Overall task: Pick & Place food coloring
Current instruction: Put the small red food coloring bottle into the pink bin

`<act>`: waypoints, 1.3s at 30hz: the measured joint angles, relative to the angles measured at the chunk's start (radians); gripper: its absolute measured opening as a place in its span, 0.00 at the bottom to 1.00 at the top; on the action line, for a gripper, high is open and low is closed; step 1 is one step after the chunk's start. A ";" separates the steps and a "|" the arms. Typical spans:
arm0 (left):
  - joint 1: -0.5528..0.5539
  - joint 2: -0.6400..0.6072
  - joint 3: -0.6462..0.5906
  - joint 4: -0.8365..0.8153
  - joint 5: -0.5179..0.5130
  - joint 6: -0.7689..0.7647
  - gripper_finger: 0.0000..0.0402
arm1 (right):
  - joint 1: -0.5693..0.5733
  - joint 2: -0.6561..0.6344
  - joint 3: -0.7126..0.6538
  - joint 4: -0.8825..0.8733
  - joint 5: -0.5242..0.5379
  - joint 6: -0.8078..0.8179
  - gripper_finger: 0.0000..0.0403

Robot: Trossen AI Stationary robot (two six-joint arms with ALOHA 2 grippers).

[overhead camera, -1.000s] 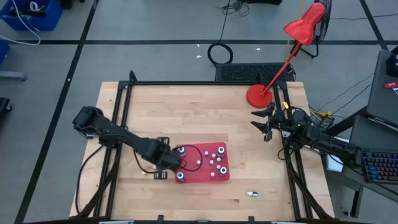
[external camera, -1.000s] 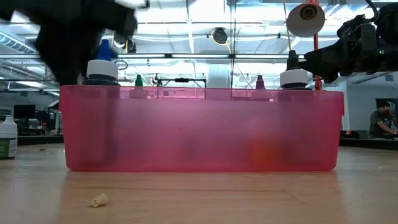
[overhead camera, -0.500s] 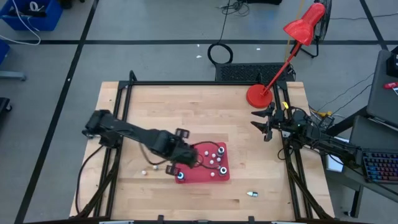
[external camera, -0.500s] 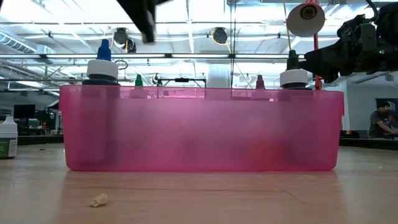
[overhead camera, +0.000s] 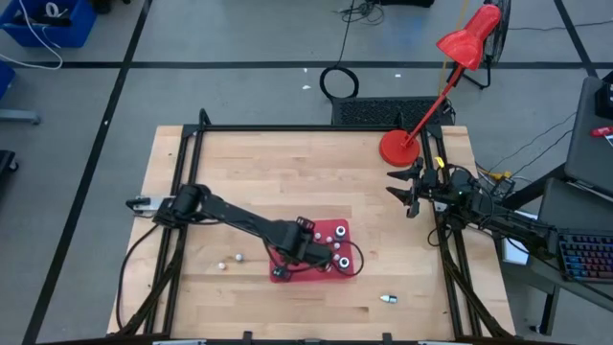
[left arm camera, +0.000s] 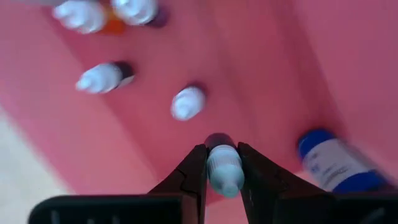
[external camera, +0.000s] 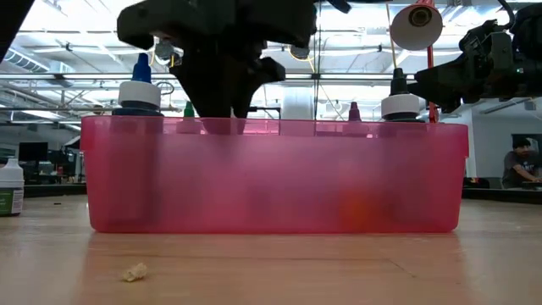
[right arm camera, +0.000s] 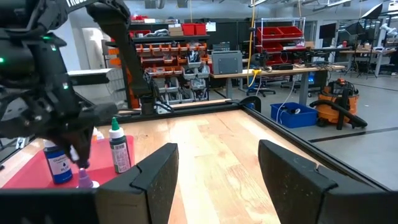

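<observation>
Fingers on my left gripper (left arm camera: 224,171) are almost shut, and they pinch one tiny dropper bottle (left arm camera: 224,169) by its pale top. That bottle is inside the red tray (overhead camera: 287,275), up near the tray's rim. I think I am at the placing step: the bottle is in the tray, but I have not let go of it yet.

More food coloring stands in the tray too. I can see a white-capped one (left arm camera: 187,102) close by and a bigger blue bottle (left arm camera: 336,163) off to the side. Three small bottles are on the bench (overhead camera: 316,172), apart from the tray.

Next I would open the fingers slowly and lift straight up, so I don't bump the bottles nearby. The held bottle looks tilted, so it might tip over when I let go.

My right gripper (overhead camera: 410,190) waits at the bench edge near the red lamp (overhead camera: 397,147), fingers partly open, holding nothing.
</observation>
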State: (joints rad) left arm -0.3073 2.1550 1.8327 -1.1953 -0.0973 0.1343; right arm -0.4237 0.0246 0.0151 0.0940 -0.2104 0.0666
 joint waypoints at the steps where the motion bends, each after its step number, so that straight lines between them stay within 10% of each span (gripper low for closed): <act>1: -0.001 0.005 0.000 0.010 0.018 0.000 0.17 | 0.000 0.000 0.000 0.000 0.000 0.000 0.52; 29: 0.022 0.005 -0.165 0.222 0.192 -0.024 0.17 | 0.000 0.000 0.000 0.000 0.000 0.000 0.52; 39: 0.022 0.004 -0.165 0.224 0.186 -0.036 0.40 | 0.000 0.000 0.000 0.000 0.000 0.000 0.52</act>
State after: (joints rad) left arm -0.2855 2.1590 1.6680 -0.9718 0.0891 0.0982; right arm -0.4236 0.0246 0.0147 0.0940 -0.2104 0.0664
